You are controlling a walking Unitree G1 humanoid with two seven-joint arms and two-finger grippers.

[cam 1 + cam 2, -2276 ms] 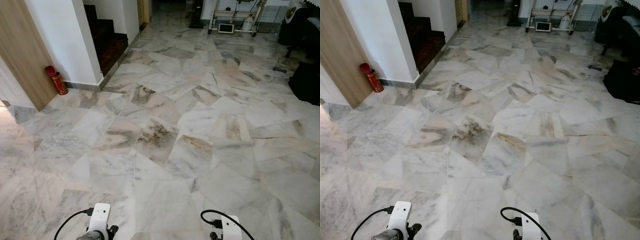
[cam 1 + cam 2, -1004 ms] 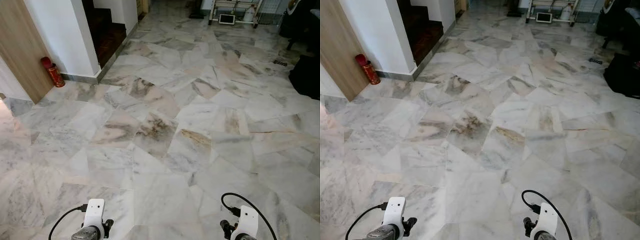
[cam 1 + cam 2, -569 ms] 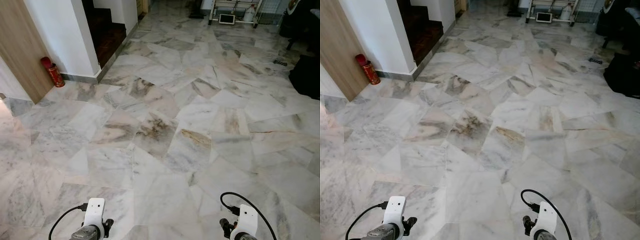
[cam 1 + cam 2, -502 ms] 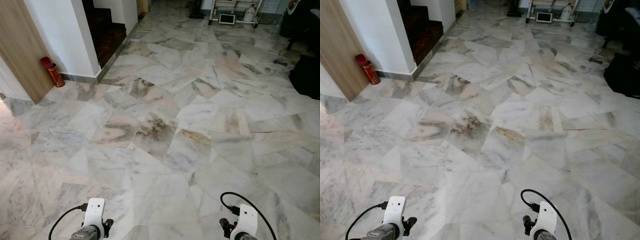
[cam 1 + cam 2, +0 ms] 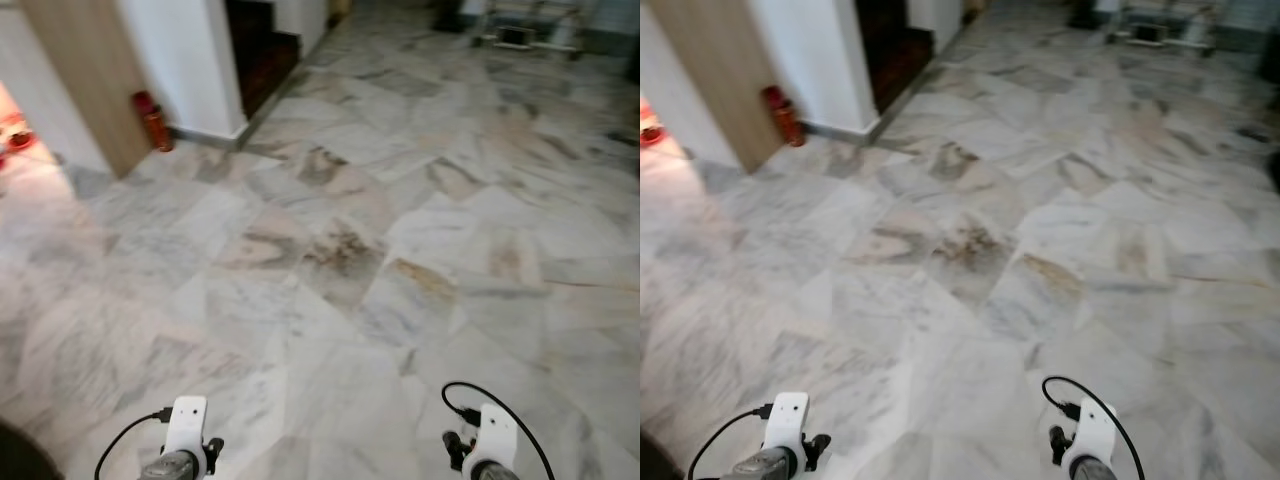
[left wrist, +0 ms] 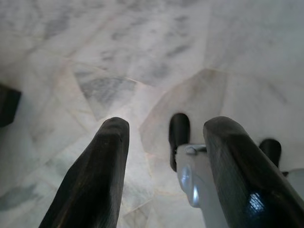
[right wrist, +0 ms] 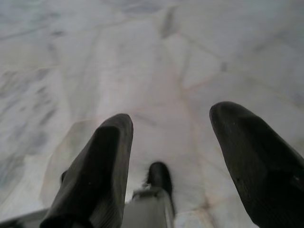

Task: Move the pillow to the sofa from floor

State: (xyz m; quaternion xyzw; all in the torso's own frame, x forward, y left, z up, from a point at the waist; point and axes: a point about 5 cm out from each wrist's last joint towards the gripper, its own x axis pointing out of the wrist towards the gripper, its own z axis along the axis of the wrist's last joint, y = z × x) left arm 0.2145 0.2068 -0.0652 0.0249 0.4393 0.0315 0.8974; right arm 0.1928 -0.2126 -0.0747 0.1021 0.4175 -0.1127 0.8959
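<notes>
Honestly, I judge the task barely begun: nothing is picked up, and I see neither pillow nor sofa anywhere, so finding the pillow, lifting it and carrying it over all remain. My head views are blurred and show marble floor (image 5: 400, 200), a white wall (image 5: 180, 60) with a red canister (image 5: 154, 120) at its foot, and dark stairs (image 5: 262, 45) beyond. The left gripper (image 6: 164, 156) hangs low over the tiles, its fingers (image 6: 97, 175) apart around nothing. The right gripper (image 7: 180, 156) hangs likewise, fingers (image 7: 102, 166) spread and empty. Where the pillow lies relative to either, I cannot tell.
</notes>
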